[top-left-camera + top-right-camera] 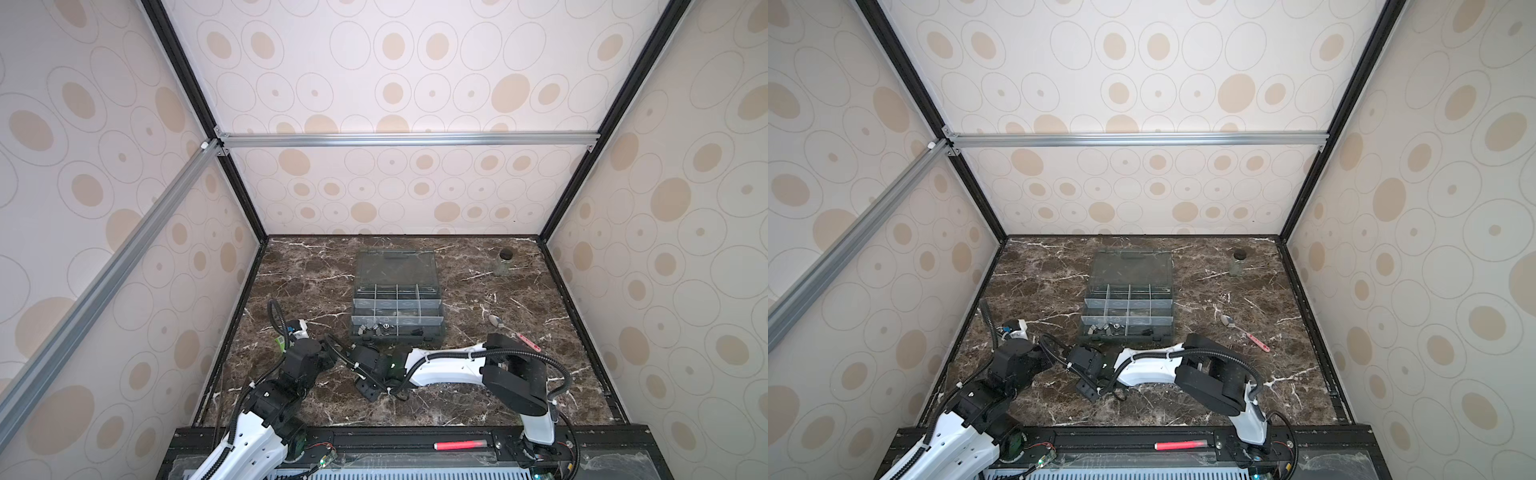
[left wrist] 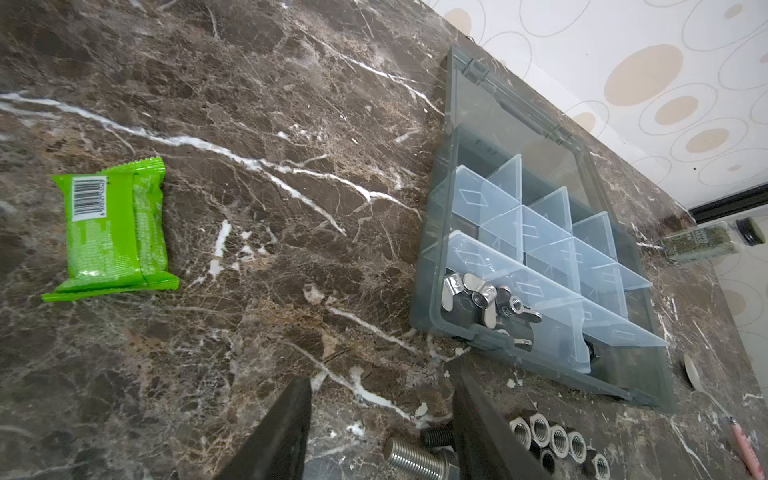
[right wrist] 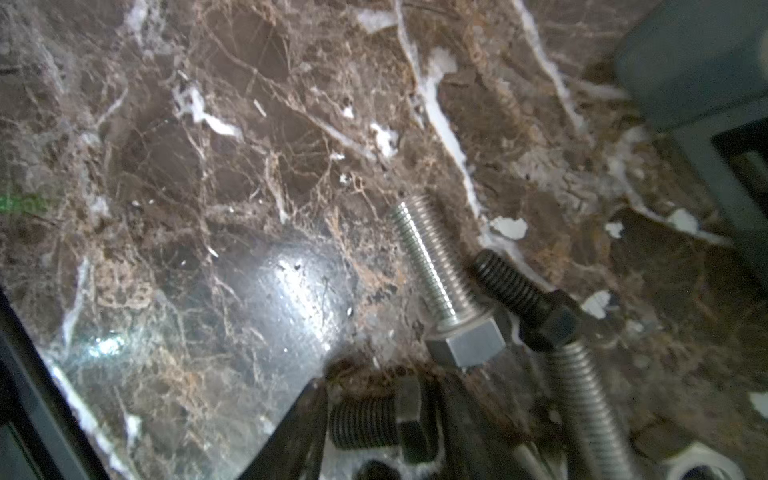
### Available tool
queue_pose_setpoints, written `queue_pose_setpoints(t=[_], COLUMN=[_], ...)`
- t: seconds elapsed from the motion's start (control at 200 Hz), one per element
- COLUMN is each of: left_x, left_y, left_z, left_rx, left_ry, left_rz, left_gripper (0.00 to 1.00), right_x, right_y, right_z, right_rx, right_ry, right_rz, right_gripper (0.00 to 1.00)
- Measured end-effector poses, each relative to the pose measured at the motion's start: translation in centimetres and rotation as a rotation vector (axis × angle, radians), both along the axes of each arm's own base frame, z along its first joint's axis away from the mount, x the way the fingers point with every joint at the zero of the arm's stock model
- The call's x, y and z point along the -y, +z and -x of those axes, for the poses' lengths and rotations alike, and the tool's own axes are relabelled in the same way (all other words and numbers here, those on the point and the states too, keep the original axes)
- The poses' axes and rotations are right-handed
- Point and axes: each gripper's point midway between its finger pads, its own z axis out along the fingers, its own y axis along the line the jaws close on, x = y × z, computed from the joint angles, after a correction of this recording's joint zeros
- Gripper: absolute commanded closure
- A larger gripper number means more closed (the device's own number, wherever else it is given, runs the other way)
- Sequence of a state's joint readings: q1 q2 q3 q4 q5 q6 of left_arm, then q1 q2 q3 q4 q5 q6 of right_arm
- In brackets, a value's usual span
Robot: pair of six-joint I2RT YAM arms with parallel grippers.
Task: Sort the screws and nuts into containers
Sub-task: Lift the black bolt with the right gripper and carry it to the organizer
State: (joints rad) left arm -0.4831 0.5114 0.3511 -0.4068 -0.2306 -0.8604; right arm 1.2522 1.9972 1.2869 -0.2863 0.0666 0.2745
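- Dark brown marble with white veins covers the table (image 1: 457, 399), closed in by walls (image 1: 415, 83) papered with beige ovals.
- A grey box (image 1: 397, 337) (image 1: 1125, 337) sits mid-table in both top views. Its clear lid (image 1: 395, 266) is folded back flat toward the far wall.
- Clear dividers split the box into compartments (image 2: 540, 232). The wing nuts (image 2: 478, 295) lie heaped in the near-row corner compartment on the left arm's side.
- Loose hex nuts (image 2: 552, 440) cluster tightly on the marble just in front of the box.
- Both arms reach in low and meet just in front of the box's near wall.
- The left gripper (image 2: 382, 374) has its jaws moderately apart, with bare marble between the tips and nothing pinched. A silver screw (image 2: 415, 459) and the end of a dark screw (image 2: 436, 436) lie close by one finger.
- The right gripper (image 3: 374, 386) hangs low over the table. A short black screw (image 3: 370, 419) lies between its fingers, thread toward one and head toward the other. The blur hides whether they clamp it.
- Near that gripper, a hex-head screw (image 3: 440, 274), a short black screw (image 3: 519, 291) and a second silver screw (image 3: 582, 399) lie bunched on the marble.
- A green packet (image 2: 112, 232) lies well apart from the box on the left arm's side.
- A glass jar (image 1: 503, 264) stands near the far right corner, and a spoon (image 1: 496, 321) lies to the right of the box.
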Motion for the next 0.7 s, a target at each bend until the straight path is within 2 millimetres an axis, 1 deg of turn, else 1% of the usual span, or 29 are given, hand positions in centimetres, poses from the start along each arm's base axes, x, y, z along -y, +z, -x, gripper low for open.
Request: queue_pose_setpoints(t=[0.155, 0.315, 0.38, 0.545, 0.7], left_x=[-0.03, -0.06, -0.07, -0.07, -0.07], left_y=[0.18, 0.12, 0.13, 0.21, 0.12], left_z=[0.02, 0.07, 0.09, 0.09, 0.09], left_rx=[0.009, 0.011, 0.012, 0.016, 0.012], left_ry=[0.001, 0.004, 0.005, 0.005, 0.006], left_rz=[0.005, 0.011, 0.012, 0.015, 0.013], left_gripper=[0.44, 0.45, 0.44, 0.44, 0.44], right_x=[-0.01, 0.14, 0.14, 0.00, 0.01], right_y=[-0.03, -0.10, -0.12, -0.07, -0.02], right_z=[0.19, 0.07, 0.09, 0.35, 0.28], right_rx=[0.020, 0.047, 0.056, 0.086, 0.099], right_ry=[0.045, 0.075, 0.084, 0.090, 0.080], right_rz=[0.004, 0.022, 0.028, 0.037, 0.030], right_gripper=[0.51, 0.54, 0.57, 0.67, 0.70])
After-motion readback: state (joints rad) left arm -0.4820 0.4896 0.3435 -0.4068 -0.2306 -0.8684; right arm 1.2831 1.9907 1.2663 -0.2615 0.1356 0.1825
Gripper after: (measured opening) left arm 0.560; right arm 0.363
